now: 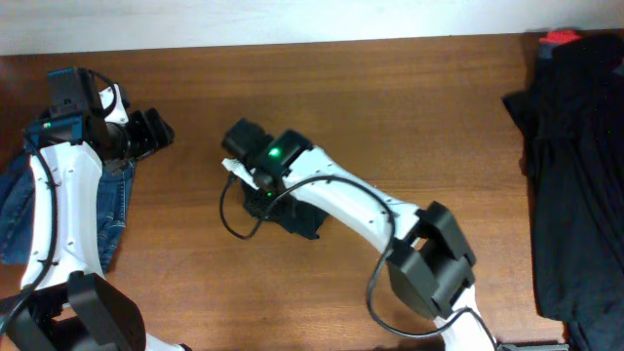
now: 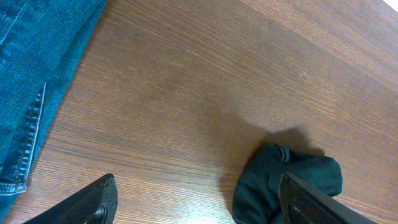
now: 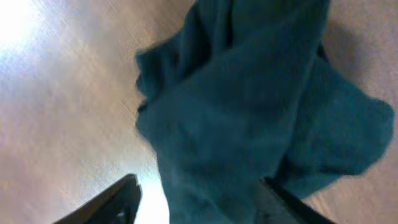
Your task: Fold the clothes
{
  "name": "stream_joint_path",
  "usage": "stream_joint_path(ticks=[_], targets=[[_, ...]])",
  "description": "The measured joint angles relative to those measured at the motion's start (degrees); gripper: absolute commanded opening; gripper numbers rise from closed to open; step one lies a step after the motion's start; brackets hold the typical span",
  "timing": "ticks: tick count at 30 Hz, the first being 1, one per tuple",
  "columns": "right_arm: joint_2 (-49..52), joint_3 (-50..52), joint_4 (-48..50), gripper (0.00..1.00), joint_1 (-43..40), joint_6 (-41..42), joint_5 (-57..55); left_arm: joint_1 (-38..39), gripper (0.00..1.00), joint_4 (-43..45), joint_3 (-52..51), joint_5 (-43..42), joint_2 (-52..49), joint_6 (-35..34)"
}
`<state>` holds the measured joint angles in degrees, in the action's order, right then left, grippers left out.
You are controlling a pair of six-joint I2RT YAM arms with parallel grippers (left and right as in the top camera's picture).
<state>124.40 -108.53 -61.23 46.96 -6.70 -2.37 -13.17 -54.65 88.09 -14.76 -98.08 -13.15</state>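
A heap of black fabric (image 1: 575, 175) lies along the table's right edge; no white logo shows on it, so I cannot tell whether it is the T-shirt. A small crumpled dark teal cloth (image 1: 304, 222) lies mid-table. It also shows in the left wrist view (image 2: 292, 180) and fills the right wrist view (image 3: 249, 118). My right gripper (image 1: 261, 200) is low over it, open, with a finger on each side of the cloth (image 3: 205, 202). My left gripper (image 1: 151, 132) is open and empty above bare wood (image 2: 199, 211), at the far left.
Blue denim jeans (image 1: 107, 210) lie at the left edge under my left arm and show in the left wrist view (image 2: 31, 74). A red object (image 1: 561, 37) sits at the top of the black heap. The table (image 1: 409, 107) is brown wood.
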Motion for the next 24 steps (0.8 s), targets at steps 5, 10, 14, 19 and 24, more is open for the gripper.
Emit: stream_joint_path(ticks=[5,10,14,19,24], targets=[[0.70,0.02,4.46,0.66,0.13,6.80,-2.60,0.00,0.83,0.00,0.00,0.00,0.00,0.00],[1.73,0.02,5.57,0.68,0.13,11.26,-4.24,0.00,0.83,0.02,0.00,0.00,0.00,0.00],[3.43,0.02,5.42,0.68,0.31,12.11,-4.26,0.00,0.83,0.02,0.00,0.00,0.00,0.00],[3.85,0.02,5.79,0.71,1.44,12.85,-4.31,0.00,0.83,0.00,0.00,0.00,0.00,0.00],[3.85,0.00,6.01,0.72,3.15,15.19,-5.79,0.00,0.83,0.02,0.00,0.00,0.00,0.00]])
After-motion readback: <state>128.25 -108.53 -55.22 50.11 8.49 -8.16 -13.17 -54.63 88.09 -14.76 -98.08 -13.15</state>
